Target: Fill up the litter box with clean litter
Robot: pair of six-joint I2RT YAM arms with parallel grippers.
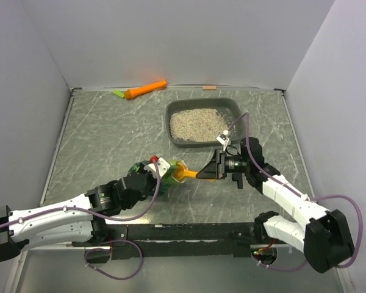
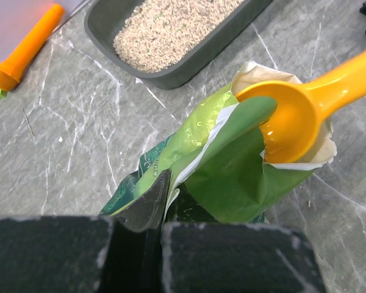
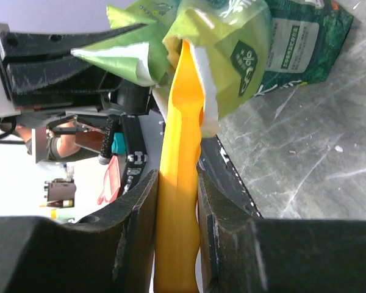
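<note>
Right gripper (image 1: 213, 170) is clamped on the handle of the orange scoop (image 1: 192, 174), a finger on each side in the right wrist view. The scoop's bowl sits in the open mouth of the green litter bag (image 2: 222, 174). I cannot tell whether the bowl carries any granules. Left gripper (image 1: 160, 169) is pinched on the bag's edge, holding it up with the mouth facing right. The scoop's long axis runs roughly left to right, handle toward the right arm. The litter box (image 1: 230, 105) lies beyond the bag mouth, toward the far wall and slightly right, well apart from the scoop, with clean litter (image 1: 195, 124) already spread over its floor. The right arm is the nearer one, so I judge the carry goes away from me and a little rightward
</note>
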